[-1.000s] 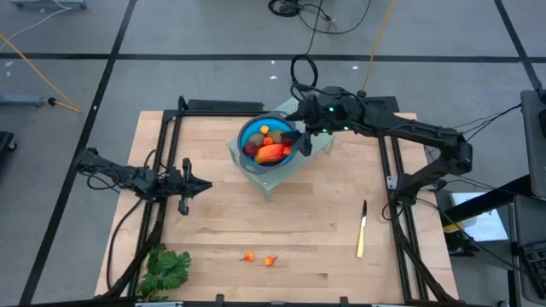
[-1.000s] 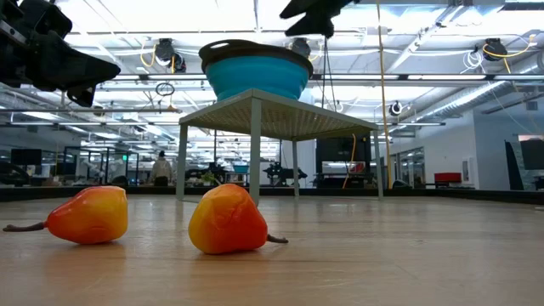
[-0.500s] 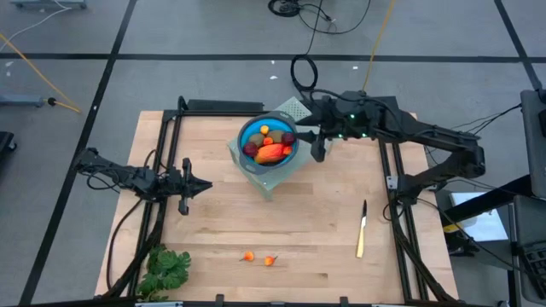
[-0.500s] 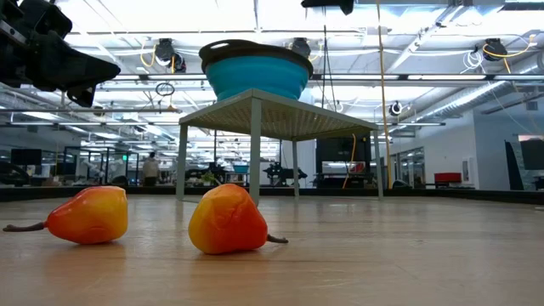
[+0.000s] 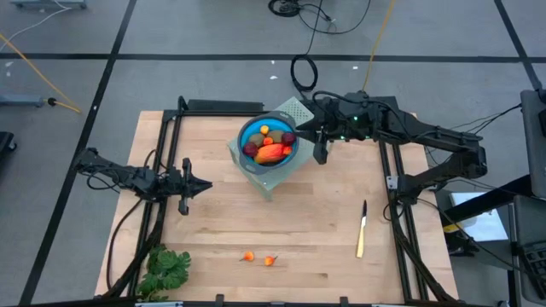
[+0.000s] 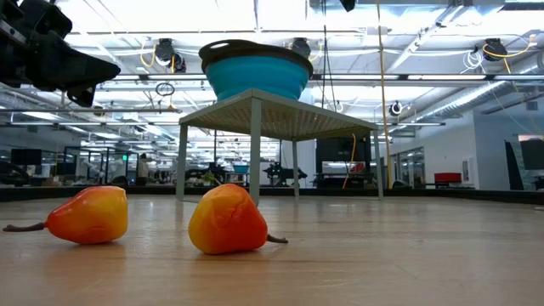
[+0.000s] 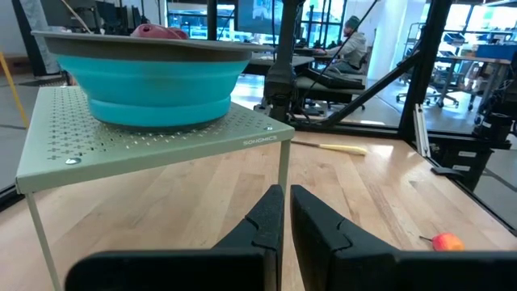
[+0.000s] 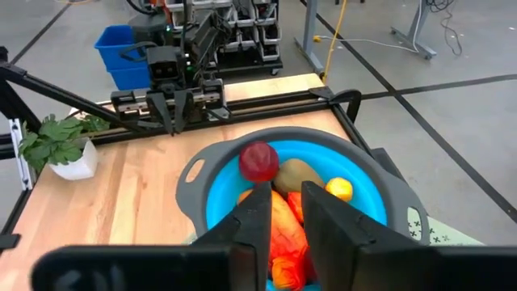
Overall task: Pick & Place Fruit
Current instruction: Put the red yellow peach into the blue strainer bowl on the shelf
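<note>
The right gripper hangs just beside the blue bowl, near the tabletop's far edge, its fingers nearly together and holding nothing. Most fruit sits piled in that bowl on a perforated stand; two small orange-red pears lie near the front edge. They look light, hard and smooth, likely to roll; pinching across the belly seems safest. The wood around them lies open. The left gripper waits shut toward the left edge.
</note>
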### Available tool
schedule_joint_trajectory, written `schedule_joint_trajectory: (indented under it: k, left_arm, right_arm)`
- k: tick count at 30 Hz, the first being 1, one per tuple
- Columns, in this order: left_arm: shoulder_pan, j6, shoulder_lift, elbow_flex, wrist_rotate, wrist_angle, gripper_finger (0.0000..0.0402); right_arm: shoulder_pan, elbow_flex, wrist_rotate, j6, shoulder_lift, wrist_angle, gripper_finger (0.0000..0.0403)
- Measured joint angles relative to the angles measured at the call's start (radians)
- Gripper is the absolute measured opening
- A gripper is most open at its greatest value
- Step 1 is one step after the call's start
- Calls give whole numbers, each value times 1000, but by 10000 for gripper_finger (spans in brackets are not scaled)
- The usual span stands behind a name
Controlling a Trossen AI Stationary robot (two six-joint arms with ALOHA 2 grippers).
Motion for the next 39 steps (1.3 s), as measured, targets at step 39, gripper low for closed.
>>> schedule_joint_trajectory:
  k: [39]
  left_arm:
    - [0, 1, 0, 0, 2, 5, 24]
  right_arm:
    - [157, -183, -27, 49, -112, 148, 0]
